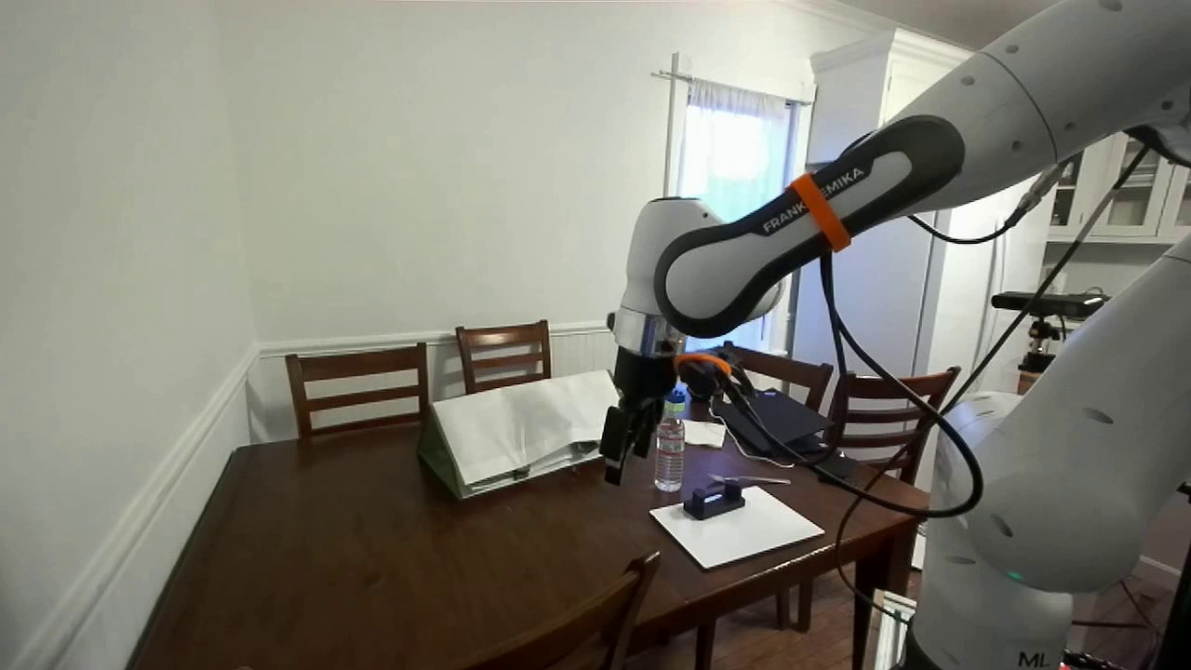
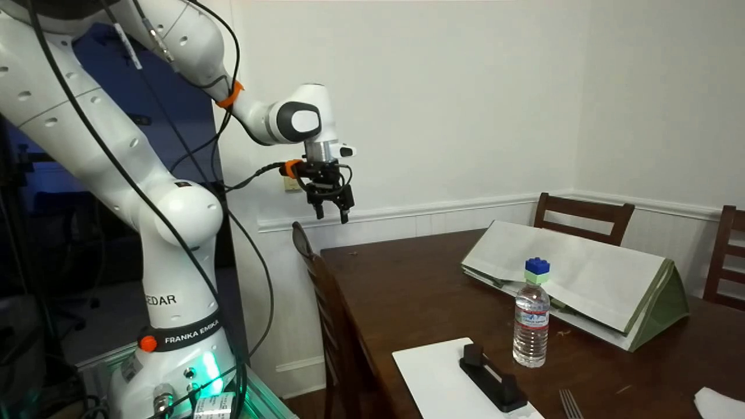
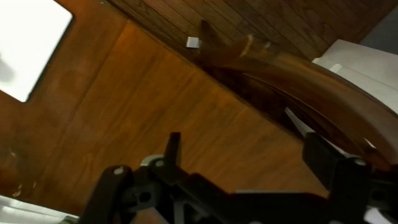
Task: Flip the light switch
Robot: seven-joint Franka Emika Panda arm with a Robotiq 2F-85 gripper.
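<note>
A small yellowish wall plate [image 2: 292, 184] shows on the wall behind the gripper in an exterior view. It is partly covered by the gripper and its cable, and I cannot tell whether it is a light switch. A black bar with raised ends [image 1: 715, 502] lies on a white board [image 1: 768, 535] on the table; it also shows in an exterior view [image 2: 490, 378]. My gripper [image 2: 332, 217] points down, open and empty, above the table's edge near a chair. It also shows in an exterior view [image 1: 628, 465]. In the wrist view its fingers [image 3: 241, 135] are wide apart over bare wood.
A water bottle [image 2: 531, 326] with blue and green blocks on top stands beside the board. A white tent-shaped flip chart [image 2: 570, 273] stands behind it. A chair back [image 3: 311, 81] rises at the table edge near the gripper. A fork [image 2: 570, 404] and dark laptop [image 1: 772, 419] lie on the table.
</note>
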